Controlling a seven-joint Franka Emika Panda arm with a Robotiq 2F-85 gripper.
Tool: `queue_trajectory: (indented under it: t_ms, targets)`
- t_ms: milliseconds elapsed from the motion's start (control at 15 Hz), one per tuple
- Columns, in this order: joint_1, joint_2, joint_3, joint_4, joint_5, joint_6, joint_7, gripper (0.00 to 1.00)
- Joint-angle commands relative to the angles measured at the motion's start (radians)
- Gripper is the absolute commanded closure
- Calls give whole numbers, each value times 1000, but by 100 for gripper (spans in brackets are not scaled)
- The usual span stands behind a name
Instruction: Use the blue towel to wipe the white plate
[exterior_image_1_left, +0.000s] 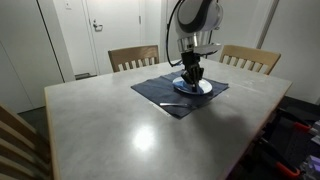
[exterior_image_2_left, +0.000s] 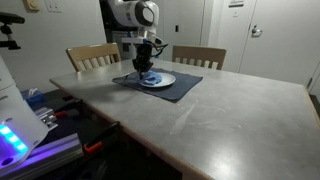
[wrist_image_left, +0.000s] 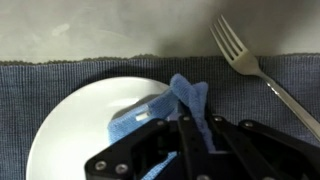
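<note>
1. Pincer (wrist_image_left: 190, 128): I read it as closed, with both fingers clamped on a raised fold of the blue towel (wrist_image_left: 178, 100). In both exterior views it points down at a slight tilt over the plate.
2. Blue towel: it is bunched. In the wrist view its lower part rests on the white plate (wrist_image_left: 75, 135), near the plate's 3 o'clock edge. The pinched fold rises toward 12 o'clock between the fingers.
3. White plate: bare glossy surface spreads to 9 o'clock of the pincer. The plate sits on the navy placemat (wrist_image_left: 50, 78).
4. Fork (wrist_image_left: 245, 60): silver, at 2 o'clock of the pincer in the wrist view and apart from the plate. Its tines point to 11 o'clock and reach past the placemat's edge onto the bare counter (wrist_image_left: 100, 30). Its handle lies on the placemat.
5. Placemat: flat on the grey counter, with its frayed edge at 12 o'clock in the wrist view.
6. Surroundings: in an exterior view a wooden chair (exterior_image_1_left: 133, 57) stands at 10 o'clock of the pincer. A second chair (exterior_image_1_left: 250, 58) stands at 2 o'clock. Both are behind the counter's far edge.
</note>
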Motion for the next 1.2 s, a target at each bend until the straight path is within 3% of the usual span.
queue_trajectory:
  t_ms: [0,667,1133]
  targets:
    - [-18,0,21,-16,37,66,-23,97]
    - [-15,47,6,15,37,218,23,97]
    - [63,1,-10,75,-77,222,52,97]
